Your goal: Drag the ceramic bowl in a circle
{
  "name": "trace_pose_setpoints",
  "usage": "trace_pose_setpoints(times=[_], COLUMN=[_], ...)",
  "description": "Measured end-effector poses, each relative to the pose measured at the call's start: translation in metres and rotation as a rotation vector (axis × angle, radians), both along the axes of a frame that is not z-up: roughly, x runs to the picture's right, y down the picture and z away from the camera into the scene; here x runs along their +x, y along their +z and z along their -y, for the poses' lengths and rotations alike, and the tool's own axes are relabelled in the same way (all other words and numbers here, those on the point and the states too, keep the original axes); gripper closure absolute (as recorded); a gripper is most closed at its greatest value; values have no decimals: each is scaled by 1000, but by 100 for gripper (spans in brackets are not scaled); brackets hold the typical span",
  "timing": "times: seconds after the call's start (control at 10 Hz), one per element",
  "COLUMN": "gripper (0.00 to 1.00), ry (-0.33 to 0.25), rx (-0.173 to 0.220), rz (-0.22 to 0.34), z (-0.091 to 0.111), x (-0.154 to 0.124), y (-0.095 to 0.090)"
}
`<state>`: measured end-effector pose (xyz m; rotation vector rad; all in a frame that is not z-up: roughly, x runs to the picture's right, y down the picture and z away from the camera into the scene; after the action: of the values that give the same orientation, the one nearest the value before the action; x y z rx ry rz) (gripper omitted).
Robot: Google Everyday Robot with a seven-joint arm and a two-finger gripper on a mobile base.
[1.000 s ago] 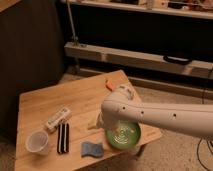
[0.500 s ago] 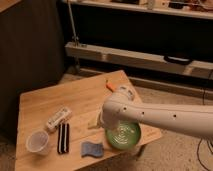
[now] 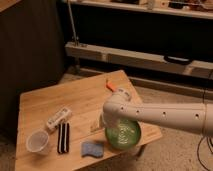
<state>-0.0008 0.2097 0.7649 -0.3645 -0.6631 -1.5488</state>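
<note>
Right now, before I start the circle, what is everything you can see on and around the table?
table: one, light wood, centre-left of the view
ceramic bowl: one, glossy green, near the table's front right edge
plastic cup: one, translucent whitish, upright at the front left
black item: one, black with a pale stripe, just right of the cup
white packet: one, white, behind the black item
sponge: one, blue, front edge, left of the bowl
orange item: one, orange, far edge; too small to identify
shelf: one, grey, behind the table
arm: one, white, reaching in from the right
gripper: one, pale, lowered at the bowl's left part
</note>
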Motion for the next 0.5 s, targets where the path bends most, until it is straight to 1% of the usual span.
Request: trace_pose_setpoints(times=[0.1, 0.3, 0.4, 0.5], gripper=[20, 20, 24, 32], ry=[-5, -12, -9, -11], rx=[-11, -45, -59, -67], rz=[-9, -32, -41, -46], z=[-3, -11, -15, -16], x=[-1, 0, 0, -2], y=[4, 15, 19, 21])
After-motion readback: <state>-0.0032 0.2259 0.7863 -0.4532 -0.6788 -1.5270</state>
